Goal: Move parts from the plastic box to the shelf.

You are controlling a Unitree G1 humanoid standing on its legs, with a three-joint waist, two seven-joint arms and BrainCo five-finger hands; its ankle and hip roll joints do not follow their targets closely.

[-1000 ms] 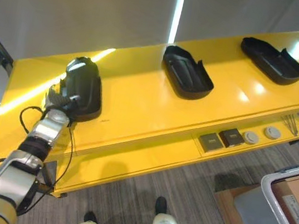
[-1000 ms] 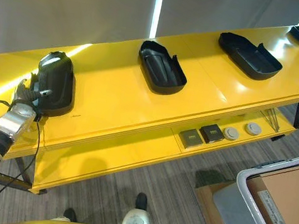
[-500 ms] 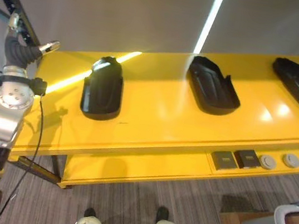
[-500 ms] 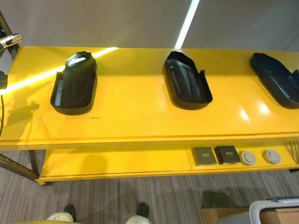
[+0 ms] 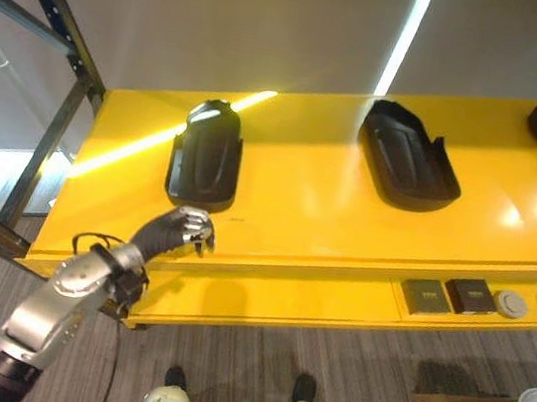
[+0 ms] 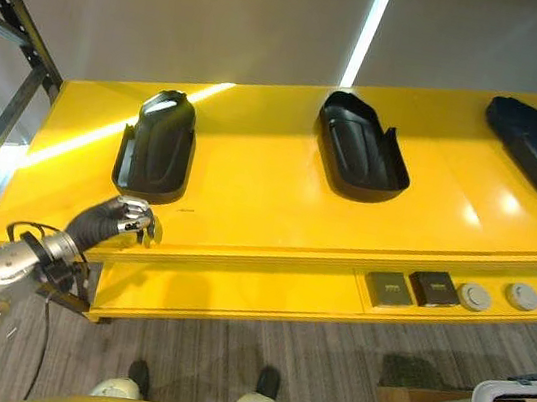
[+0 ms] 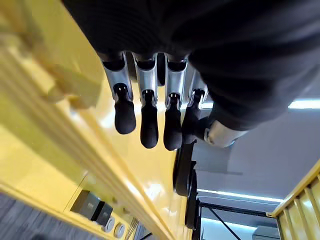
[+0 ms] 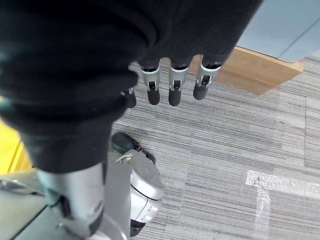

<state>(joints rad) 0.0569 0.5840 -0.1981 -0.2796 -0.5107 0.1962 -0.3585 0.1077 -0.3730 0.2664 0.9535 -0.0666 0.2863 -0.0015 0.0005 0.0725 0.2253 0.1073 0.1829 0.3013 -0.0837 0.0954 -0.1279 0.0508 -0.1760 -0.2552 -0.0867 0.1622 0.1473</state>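
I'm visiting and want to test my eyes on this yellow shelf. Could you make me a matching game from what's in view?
Things:
1. left hand
2. leftmost black part
3. two round discs
4. wooden board

Places:
A. lying on the grey carpet
B. on the shelf's top, near its left end
C. at the shelf's front edge, holding nothing
D. on the lower ledge, beside two dark squares

Pairs: 1-C, 2-B, 3-D, 4-A

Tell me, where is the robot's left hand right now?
In the left eye view, the left hand is at the front edge of the yellow shelf, just in front of the leftmost black part, not touching it.
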